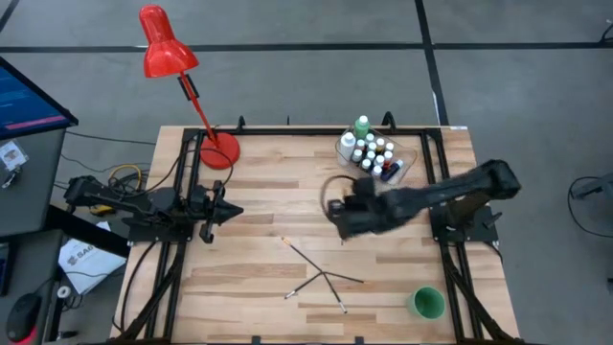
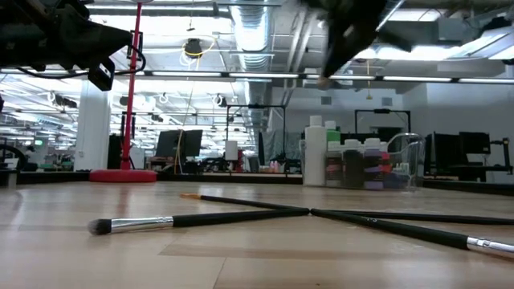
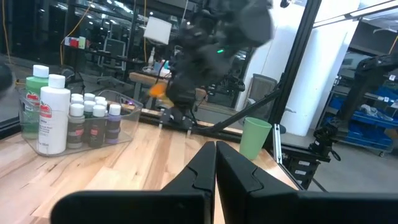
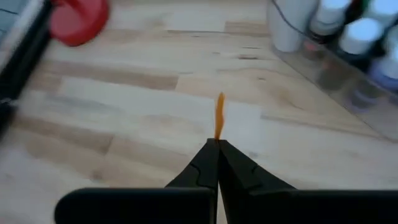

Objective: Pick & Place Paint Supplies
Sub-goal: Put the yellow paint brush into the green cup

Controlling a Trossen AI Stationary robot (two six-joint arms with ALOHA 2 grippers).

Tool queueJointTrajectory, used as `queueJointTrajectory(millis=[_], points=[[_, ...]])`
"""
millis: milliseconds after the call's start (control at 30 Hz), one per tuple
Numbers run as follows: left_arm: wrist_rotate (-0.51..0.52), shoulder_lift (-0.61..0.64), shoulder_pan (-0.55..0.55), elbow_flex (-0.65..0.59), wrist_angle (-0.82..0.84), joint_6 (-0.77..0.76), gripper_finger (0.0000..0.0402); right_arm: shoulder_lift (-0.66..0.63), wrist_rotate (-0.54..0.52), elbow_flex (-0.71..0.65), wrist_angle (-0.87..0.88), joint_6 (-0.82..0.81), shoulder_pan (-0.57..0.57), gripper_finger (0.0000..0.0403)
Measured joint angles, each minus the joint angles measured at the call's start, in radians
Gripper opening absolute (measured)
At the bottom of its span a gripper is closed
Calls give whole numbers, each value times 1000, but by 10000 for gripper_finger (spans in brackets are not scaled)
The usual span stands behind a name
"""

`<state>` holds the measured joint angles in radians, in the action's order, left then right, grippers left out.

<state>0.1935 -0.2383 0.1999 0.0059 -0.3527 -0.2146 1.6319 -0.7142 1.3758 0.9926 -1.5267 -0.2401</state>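
My right gripper [image 1: 340, 218] hangs above the table's middle, slanting down, shut on a thin paintbrush of which only an orange end [image 4: 219, 118] shows. Four dark paintbrushes [image 1: 324, 273] lie crossed on the wood nearer the front edge; the low view shows one with its bristle end [image 2: 100, 226] on the table. A clear tub [image 1: 395, 171] at the far right holds small white-capped bottles [image 1: 374, 153], a taller green bottle [image 1: 361, 126] and a taller white one [image 3: 52, 112]. My left gripper [image 1: 235, 213] waits shut at the table's left side. My right gripper pinches the paintbrush between its two fingertips, and the orange end [image 4: 219, 121] sticks out past them in line with the fingers. The fingers slant down from the table's right. The brush is lifted clear of the wood; the gripper hides the rest of it.
A green cup [image 1: 426, 303] stands at the near right corner. A red desk lamp with its round base [image 1: 218, 151] stands at the far left. Black frame rails [image 1: 436, 182] run along the table's sides. Bare wood lies between the brushes and the tub.
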Motion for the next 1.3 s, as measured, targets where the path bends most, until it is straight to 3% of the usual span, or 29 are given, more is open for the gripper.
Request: queueJointTrajectory(millis=[167, 533, 700, 800, 967, 1067, 1300], points=[[0, 0, 0, 0, -8, 0, 2, -88, -62, 1, 184, -181, -156, 0], [0, 0, 0, 0, -10, 0, 2, -201, -72, 2, 473, -502, -511, 0], [0, 0, 0, 0, -13, 0, 2, -217, -70, 1, 586, -646, -606, 0], [0, 0, 0, 0, -14, 0, 2, -212, -47, -17, 576, -626, -577, 0], [0, 0, 0, 0, -16, 0, 2, -161, 178, -19, 577, -666, -417, 0], [0, 0, 0, 0, -16, 0, 2, -128, 246, -19, 578, -641, -298, 3], [0, 0, 0, 0, -16, 0, 2, 0, 346, -18, 582, -456, -50, 76]])
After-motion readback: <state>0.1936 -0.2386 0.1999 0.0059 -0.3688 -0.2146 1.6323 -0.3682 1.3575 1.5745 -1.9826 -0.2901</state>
